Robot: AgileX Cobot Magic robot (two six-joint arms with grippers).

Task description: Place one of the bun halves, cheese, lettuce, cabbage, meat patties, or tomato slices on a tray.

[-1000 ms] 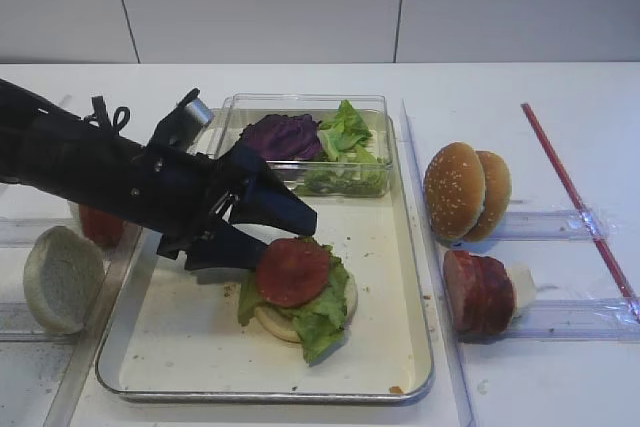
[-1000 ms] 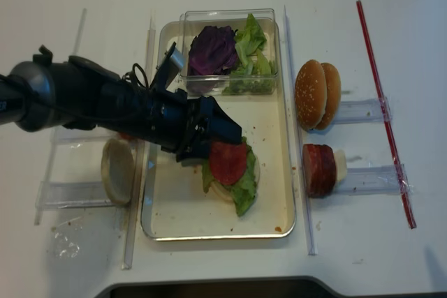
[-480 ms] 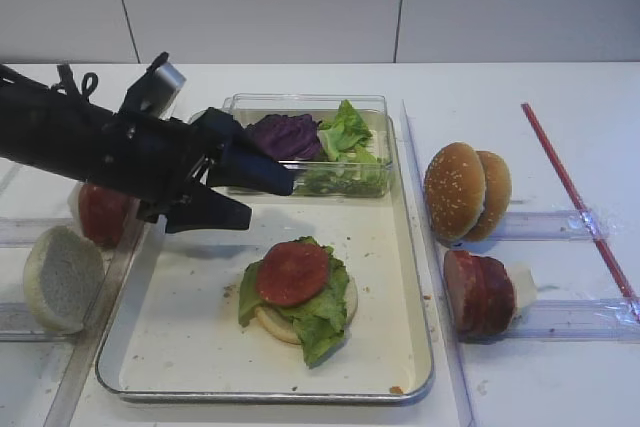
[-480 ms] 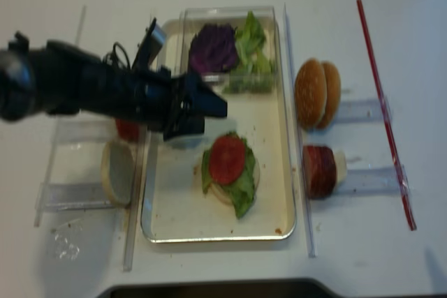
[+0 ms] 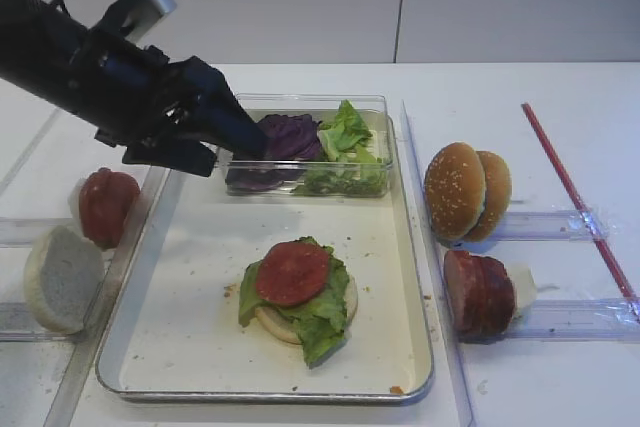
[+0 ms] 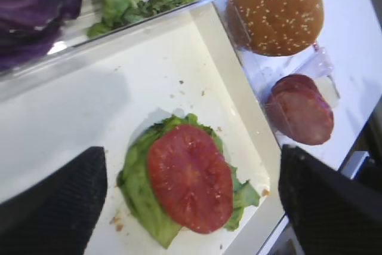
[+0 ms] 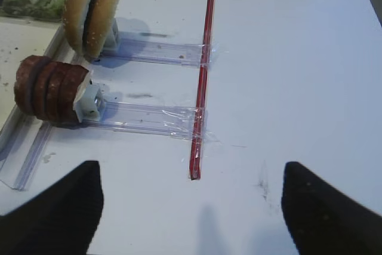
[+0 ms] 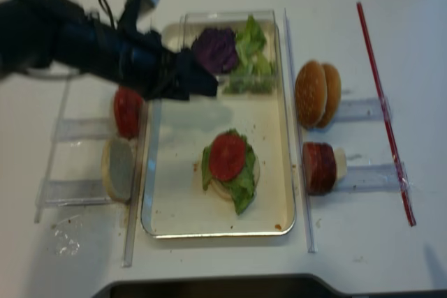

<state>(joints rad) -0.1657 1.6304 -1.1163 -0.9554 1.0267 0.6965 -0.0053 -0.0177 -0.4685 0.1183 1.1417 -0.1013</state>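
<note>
Tomato slice (image 5: 292, 272) lying on lettuce (image 5: 322, 315) and bun half (image 5: 282, 325), near middle of tray (image 5: 180, 357). Left claw (image 5: 225, 142) hanging above, prongs apart, gripping nothing. Placing looking finished; next move needing fresh ingredient. Right claw (image 7: 190, 207) prongs apart.

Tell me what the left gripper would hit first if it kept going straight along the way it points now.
Probably the clear plastic box. The open left gripper points right and slightly down, tips at the box's left end by the cabbage. Depth is unclear, so it might pass above the box's rim.
</note>
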